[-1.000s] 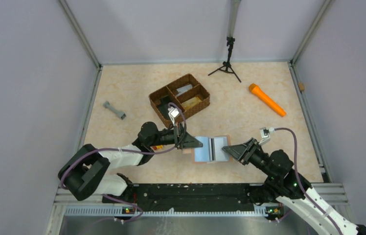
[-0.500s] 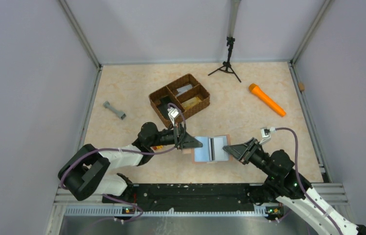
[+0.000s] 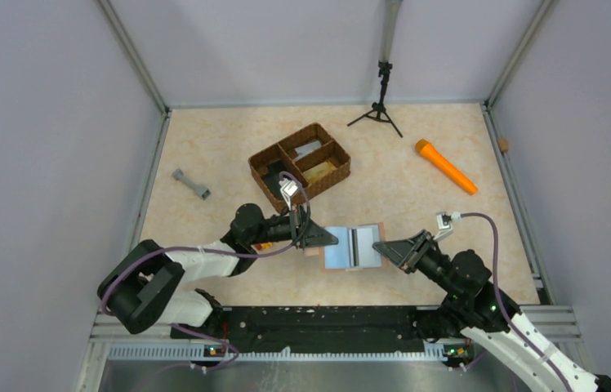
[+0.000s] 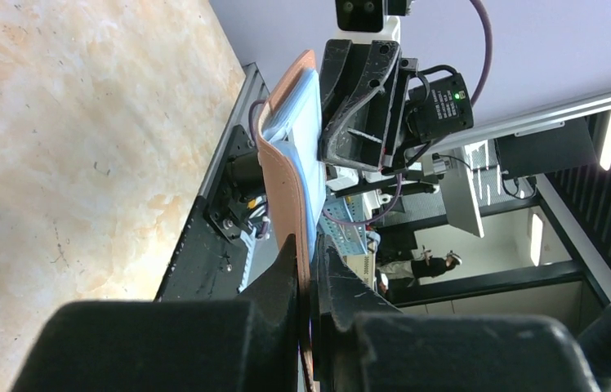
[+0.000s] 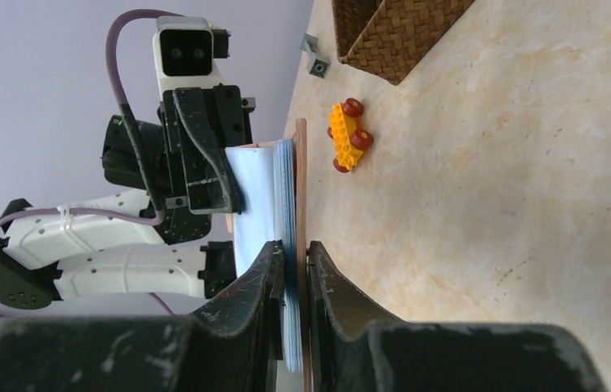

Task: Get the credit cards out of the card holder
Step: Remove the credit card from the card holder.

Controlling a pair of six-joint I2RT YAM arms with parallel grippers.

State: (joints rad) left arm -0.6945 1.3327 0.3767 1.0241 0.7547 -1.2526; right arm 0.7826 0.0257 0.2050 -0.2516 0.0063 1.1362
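The card holder (image 3: 351, 247), tan outside and pale blue-grey inside, is spread open and held above the table between both grippers. My left gripper (image 3: 328, 240) is shut on its left flap; in the left wrist view the tan edge (image 4: 284, 175) runs up from between the fingers. My right gripper (image 3: 381, 249) is shut on its right flap; in the right wrist view the tan cover and blue-grey layers (image 5: 290, 212) sit between the fingers. No card stands clear of the pockets.
A brown woven three-compartment basket (image 3: 300, 163) holding small items stands behind the holder. A yellow toy car (image 5: 347, 135) lies under the left arm. An orange flashlight (image 3: 445, 166), a grey dumbbell-shaped piece (image 3: 191, 184) and a small black tripod (image 3: 381, 110) lie further off.
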